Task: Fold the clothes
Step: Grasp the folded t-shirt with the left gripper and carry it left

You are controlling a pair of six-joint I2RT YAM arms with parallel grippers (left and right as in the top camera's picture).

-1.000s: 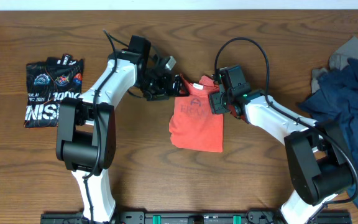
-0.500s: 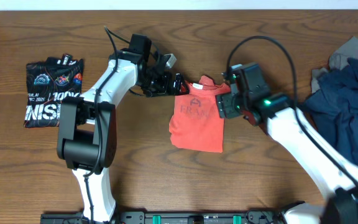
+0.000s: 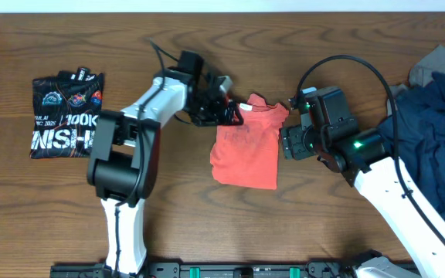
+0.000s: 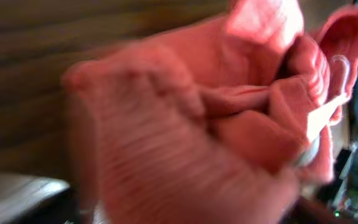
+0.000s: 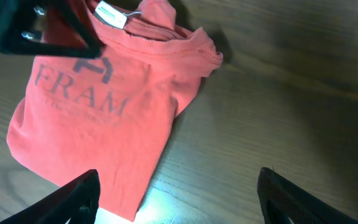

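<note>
Update: right gripper [image 3: 287, 144] has backed off to the right of the red shirt [image 3: 246, 150], fingers [image 5: 82, 193] spread, empty; left gripper [image 3: 229, 116] shifted onto the shirt's top-left corner, pinching bunched fabric. Shirt lies flat on the table [image 3: 207, 224]. Risk: a one-sided pull drags or unfolds it, or the pinch slips.

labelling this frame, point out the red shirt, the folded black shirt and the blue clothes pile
red shirt [image 3: 246, 147], overhead view, middle of chest
folded black shirt [image 3: 66, 116], overhead view, centre of print
blue clothes pile [image 3: 435, 123], overhead view, upper middle
</note>
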